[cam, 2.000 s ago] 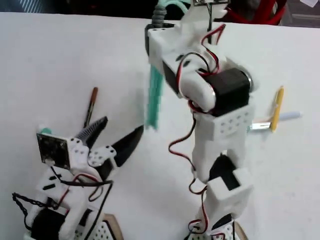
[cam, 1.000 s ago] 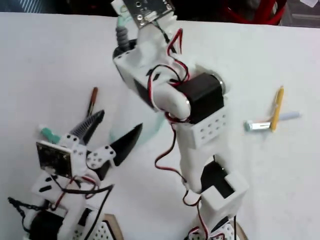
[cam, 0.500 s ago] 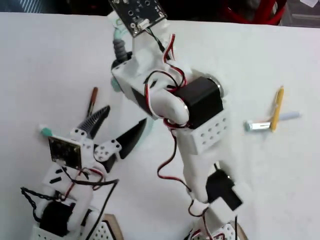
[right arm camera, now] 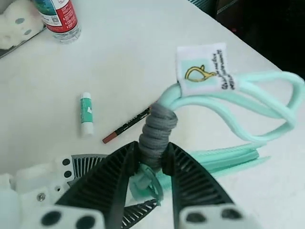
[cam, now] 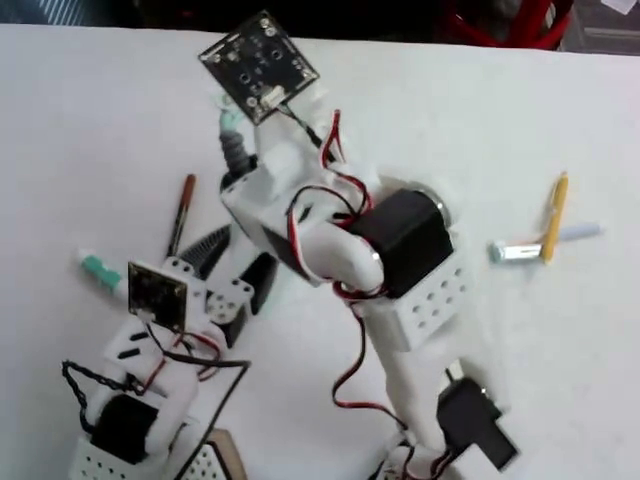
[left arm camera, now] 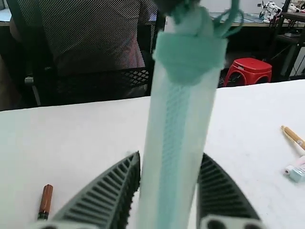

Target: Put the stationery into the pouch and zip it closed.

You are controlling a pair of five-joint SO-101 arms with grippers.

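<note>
A translucent mint pouch (left arm camera: 178, 138) stands upright between the ribbed fingers (left arm camera: 109, 200) of my left gripper (left arm camera: 170, 157), which press on both its sides. My right gripper (right arm camera: 151, 145) is shut on the grey zipper pull (right arm camera: 156, 129) at the pouch's top, beside the mint loop (right arm camera: 257, 90) and white tag (right arm camera: 202, 67). In the high view the right arm covers most of the pouch; the grey pull (cam: 238, 155) shows above the left gripper (cam: 243, 255). A brown pencil (cam: 180, 210) and a green-and-white stick (cam: 100, 268) lie to the left.
A yellow pen (cam: 553, 215) and a pale blue-and-white stick (cam: 540, 245) lie at the table's right side. A bottle (right arm camera: 59, 16) stands at the table's edge. Beyond the table are a chair and a red stool (left arm camera: 248, 71).
The right arm swung left and lower with the pouch, bringing it between the left gripper's fingers. Those fingers drew together around the pouch, and the left arm shifted right.
</note>
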